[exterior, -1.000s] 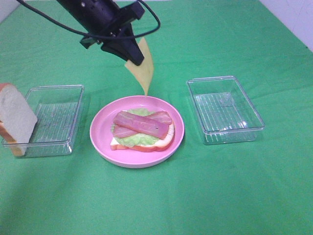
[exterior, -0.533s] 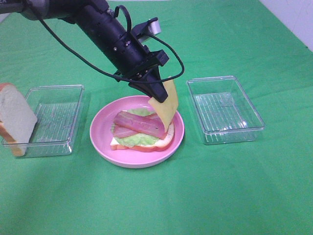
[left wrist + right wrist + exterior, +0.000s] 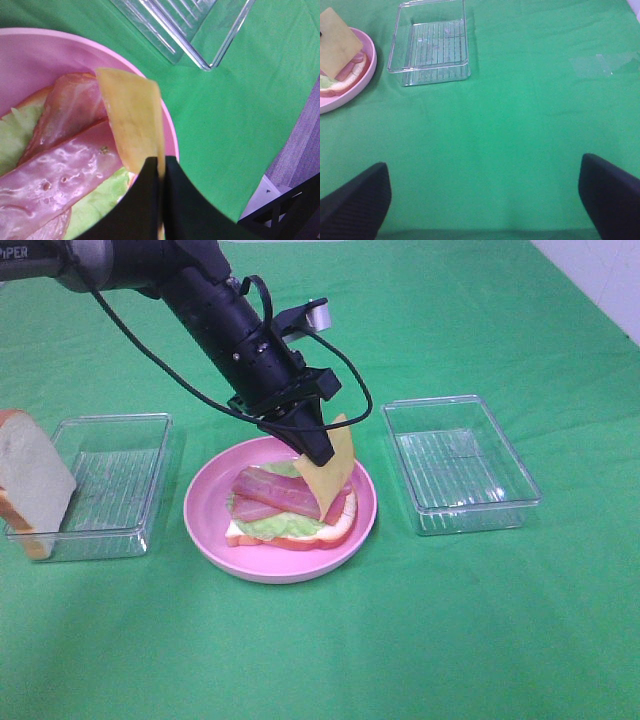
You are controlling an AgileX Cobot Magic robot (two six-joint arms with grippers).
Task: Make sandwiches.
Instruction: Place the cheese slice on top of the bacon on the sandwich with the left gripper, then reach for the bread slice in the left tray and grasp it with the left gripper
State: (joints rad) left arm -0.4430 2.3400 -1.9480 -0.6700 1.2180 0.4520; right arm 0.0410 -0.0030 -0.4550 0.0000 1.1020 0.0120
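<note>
On the round pink plate (image 3: 210,540) lies an open sandwich (image 3: 290,508): a bread slice with lettuce and crossed bacon strips (image 3: 70,165). My left gripper (image 3: 318,455) is shut on a thin yellow cheese slice (image 3: 330,468), whose lower end touches the bacon at the plate's right side. In the left wrist view the cheese slice (image 3: 132,117) stands between the shut black fingers (image 3: 145,200). Another bread slice (image 3: 30,485) leans on the left tray. My right gripper (image 3: 485,200) is open above bare green cloth, and the plate (image 3: 355,75) shows at that view's edge.
A clear plastic tray (image 3: 110,485) stands left of the plate and a second one (image 3: 458,462) right of it, also in the right wrist view (image 3: 431,44). Green cloth covers the table. A white surface borders the far right corner.
The left arm has come down and to the right with the cheese slice, from high behind the plate onto the sandwich. The cheese now bends against the bacon.
</note>
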